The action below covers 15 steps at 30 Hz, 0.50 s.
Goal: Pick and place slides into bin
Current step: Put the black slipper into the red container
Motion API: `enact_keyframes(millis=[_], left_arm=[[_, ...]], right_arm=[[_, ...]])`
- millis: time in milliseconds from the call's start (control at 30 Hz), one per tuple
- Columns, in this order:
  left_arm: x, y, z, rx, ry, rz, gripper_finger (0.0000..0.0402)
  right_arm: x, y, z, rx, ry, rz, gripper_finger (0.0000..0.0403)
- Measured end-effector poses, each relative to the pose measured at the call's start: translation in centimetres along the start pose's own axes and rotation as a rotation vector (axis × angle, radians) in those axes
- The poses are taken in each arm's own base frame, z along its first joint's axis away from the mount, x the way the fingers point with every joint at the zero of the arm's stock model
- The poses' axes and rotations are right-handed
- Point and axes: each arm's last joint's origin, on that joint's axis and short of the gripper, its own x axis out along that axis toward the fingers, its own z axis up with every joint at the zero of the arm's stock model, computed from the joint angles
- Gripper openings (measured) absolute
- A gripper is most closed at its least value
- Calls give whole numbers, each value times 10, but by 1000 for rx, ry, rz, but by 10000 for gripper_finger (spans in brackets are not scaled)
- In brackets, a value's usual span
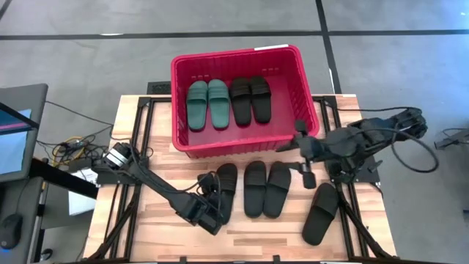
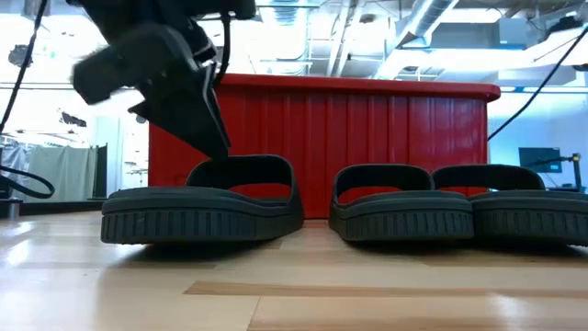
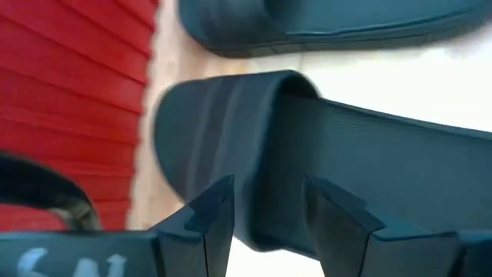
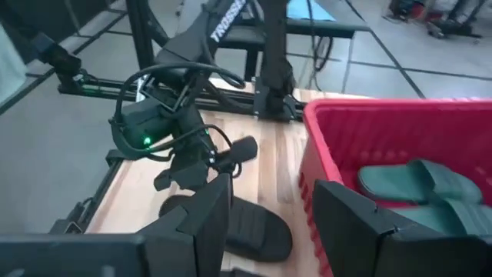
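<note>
Four black slides lie sole-down on the table: one (image 1: 226, 192) at the left, a pair (image 1: 265, 188) in the middle, one (image 1: 321, 213) at the right. A green pair (image 1: 207, 104) and a black pair (image 1: 250, 99) lie in the red bin (image 1: 179, 81). My left gripper (image 1: 212, 215) is open and low at the left slide (image 2: 202, 216), with its fingers (image 3: 207, 223) on either side of the slide's strap (image 3: 261, 154). My right gripper (image 1: 303, 154) is open and empty, above the table by the bin's near right corner. My left gripper comes slanting down from the table's near left at the strap (image 2: 220, 170) of the left slide. I cannot tell whether its fingers touch the strap. The slide lies flat on the table.
The bin's near wall (image 2: 322, 138) stands just behind the slides. The black pair (image 2: 404, 211) lies close to the right of the left slide. The right wrist view shows the left arm (image 4: 177, 146) across the table. Bare wood lies along the table's near edge.
</note>
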Motion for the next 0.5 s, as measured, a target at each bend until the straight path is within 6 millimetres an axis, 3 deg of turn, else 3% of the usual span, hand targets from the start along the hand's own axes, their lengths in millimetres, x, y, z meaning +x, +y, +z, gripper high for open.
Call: enact_keyframes(millis=[200, 500], left_arm=[[7, 9, 4, 13, -19, 80, 141], [18, 13, 15, 144, -5, -51, 141]], right_arm=[[-22, 8, -6, 29, 14, -57, 169], [-31, 21, -9, 22, 18, -53, 168]])
